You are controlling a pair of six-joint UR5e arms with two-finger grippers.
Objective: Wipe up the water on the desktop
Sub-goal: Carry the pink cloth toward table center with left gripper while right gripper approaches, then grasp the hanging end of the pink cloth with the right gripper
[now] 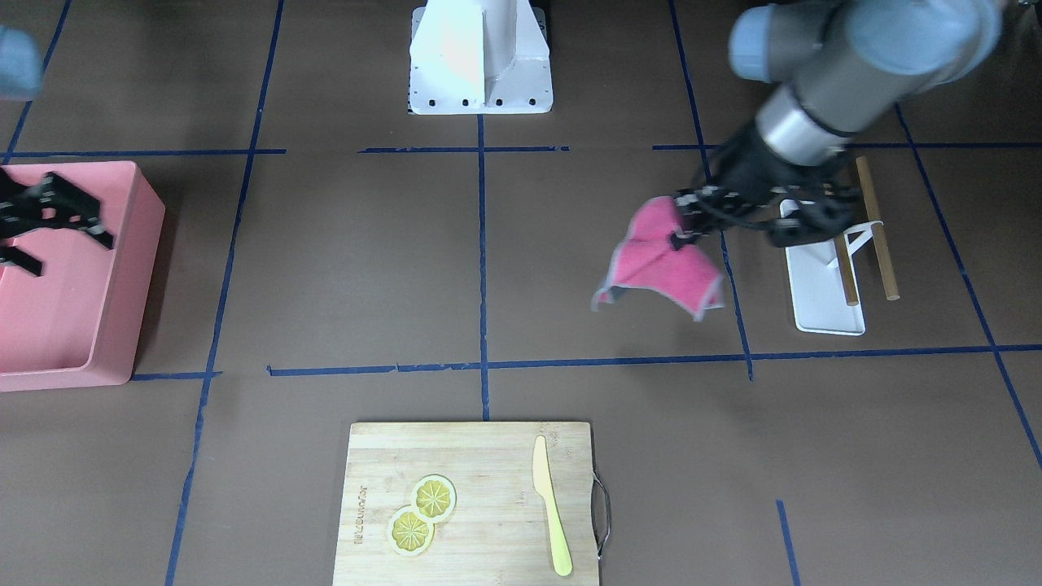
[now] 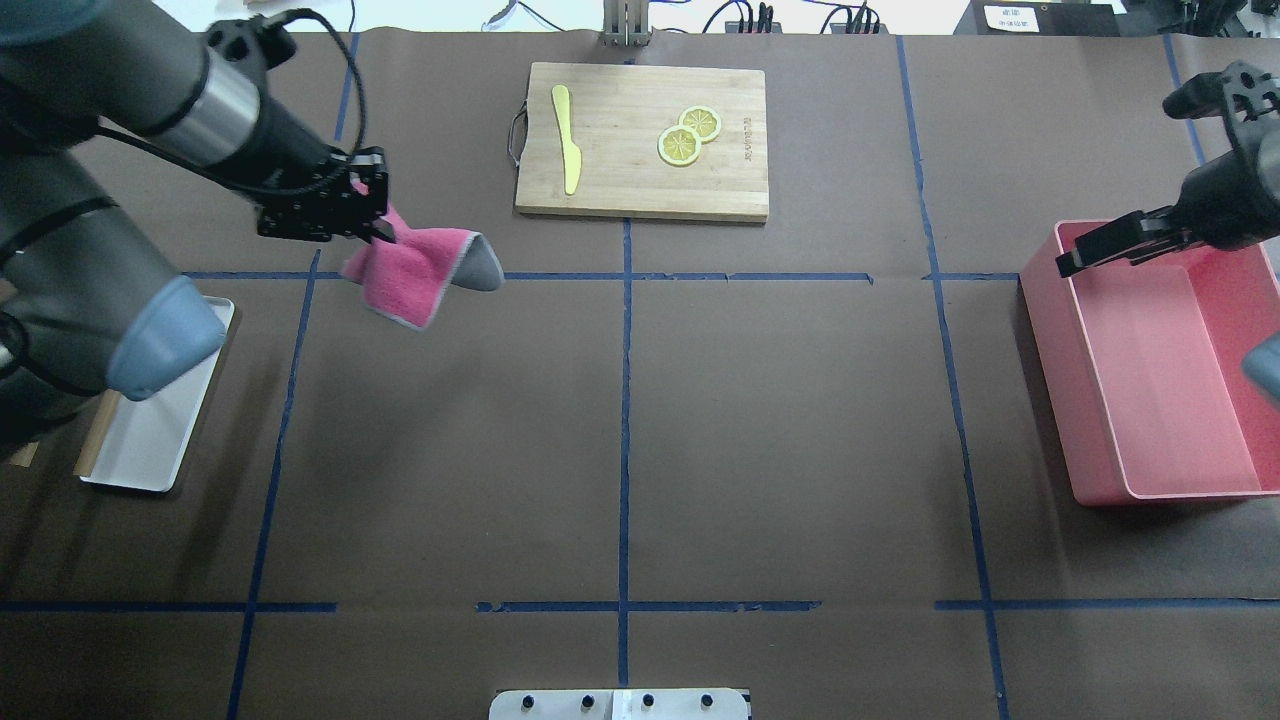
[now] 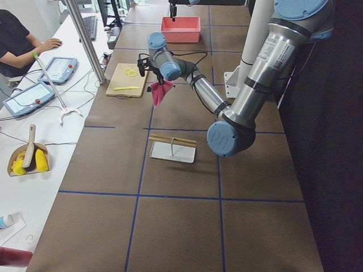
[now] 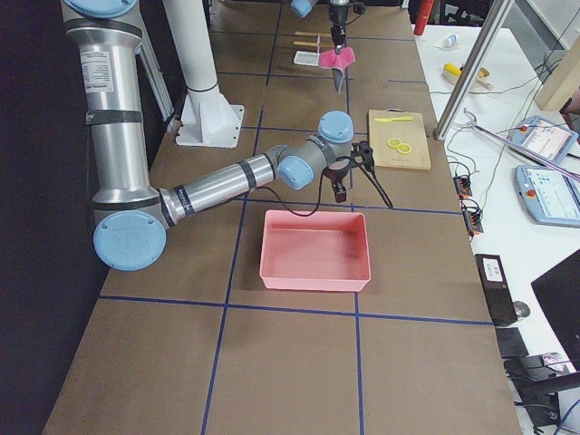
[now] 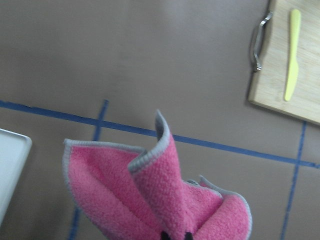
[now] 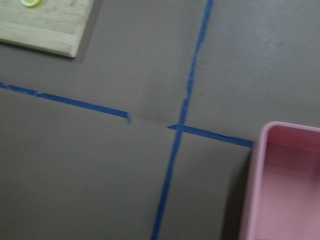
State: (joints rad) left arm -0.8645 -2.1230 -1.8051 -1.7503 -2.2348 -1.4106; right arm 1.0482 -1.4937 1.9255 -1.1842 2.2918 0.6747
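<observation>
The desktop (image 1: pixel 366 260) is dark brown with blue tape lines; it also shows in the overhead view (image 2: pixel 780 420). I cannot make out any water on it. My left gripper (image 1: pixel 682 234) is shut on a pink cloth (image 1: pixel 659 264) with grey edging. It holds the cloth in the air, bunched and hanging, beside the white tray. The cloth also shows in the overhead view (image 2: pixel 415 270) and the left wrist view (image 5: pixel 165 200). My right gripper (image 1: pixel 69 248) is open and empty over the pink bin (image 1: pixel 122 342).
A bamboo cutting board (image 1: pixel 488 521) with two lemon slices (image 1: pixel 422 513) and a yellow knife (image 1: pixel 552 513) lies at the far edge. A white tray (image 1: pixel 826 309) with wooden rods stands under my left arm. The robot base (image 1: pixel 480 57) is at mid-table.
</observation>
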